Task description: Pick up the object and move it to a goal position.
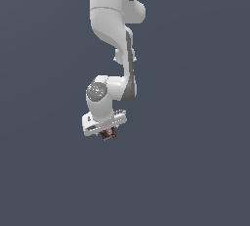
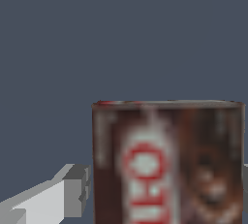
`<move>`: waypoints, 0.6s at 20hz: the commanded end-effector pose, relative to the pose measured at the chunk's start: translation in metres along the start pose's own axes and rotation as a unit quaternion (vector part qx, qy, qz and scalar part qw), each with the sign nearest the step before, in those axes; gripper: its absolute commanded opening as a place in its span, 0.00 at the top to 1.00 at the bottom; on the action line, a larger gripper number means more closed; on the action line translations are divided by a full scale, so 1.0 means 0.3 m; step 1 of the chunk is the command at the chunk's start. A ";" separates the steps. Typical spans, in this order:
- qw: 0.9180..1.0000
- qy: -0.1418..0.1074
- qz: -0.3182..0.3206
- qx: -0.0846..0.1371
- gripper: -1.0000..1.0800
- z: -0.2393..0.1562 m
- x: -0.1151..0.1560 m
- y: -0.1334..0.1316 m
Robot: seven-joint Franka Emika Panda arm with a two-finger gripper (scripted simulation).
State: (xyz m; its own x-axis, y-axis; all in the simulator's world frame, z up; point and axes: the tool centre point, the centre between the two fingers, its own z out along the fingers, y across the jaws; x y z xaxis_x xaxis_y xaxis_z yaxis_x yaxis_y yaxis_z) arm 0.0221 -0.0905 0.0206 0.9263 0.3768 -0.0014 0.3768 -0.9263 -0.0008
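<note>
white panda arm (image 1: 114,34) hanging down from the top edge of the exterior view, bending at a grey-capped joint and ending in a flat white hand. gripper (image 1: 108,133) pointing downward, sitting slightly toward the exterior view's left of centre. nothing but a plain, even slate-blue backdrop (image 1: 195,122) around it in both views.

object (image 1: 108,133) tucked right under the white hand: a tiny dark red-brown box, much smaller than the gripper body above it, with a speck of red and white on its face. touching the underside of the hand, peeking out below the bar. too small in the exterior view to read any more detail.

in the wrist view, same object (image 2: 167,162) filling much of the picture: a blurred brown face, a white band with red lettering running along it, a thin red line on its upper edge. one grey-tipped white finger (image 2: 72,194) just beside one side of the box, pad right against or a hair off that side; exact contact hard to judge. a sliver of the other finger barely showing at the opposite side of the box. jaws closed in around the box, one on each side, so gripper grasping the object between its fingers.
</note>
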 end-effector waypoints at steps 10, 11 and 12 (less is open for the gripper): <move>1.000 0.001 0.000 0.000 1.00 0.016 0.004 0.003; 1.000 0.001 0.000 0.000 1.00 0.016 0.004 0.003; 1.000 0.001 0.000 0.000 1.00 0.016 0.004 0.003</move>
State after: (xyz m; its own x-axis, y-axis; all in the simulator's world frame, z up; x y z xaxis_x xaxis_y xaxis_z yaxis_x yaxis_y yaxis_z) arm 0.0237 -0.0908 0.0163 0.9261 0.3773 0.0002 0.3773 -0.9261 0.0001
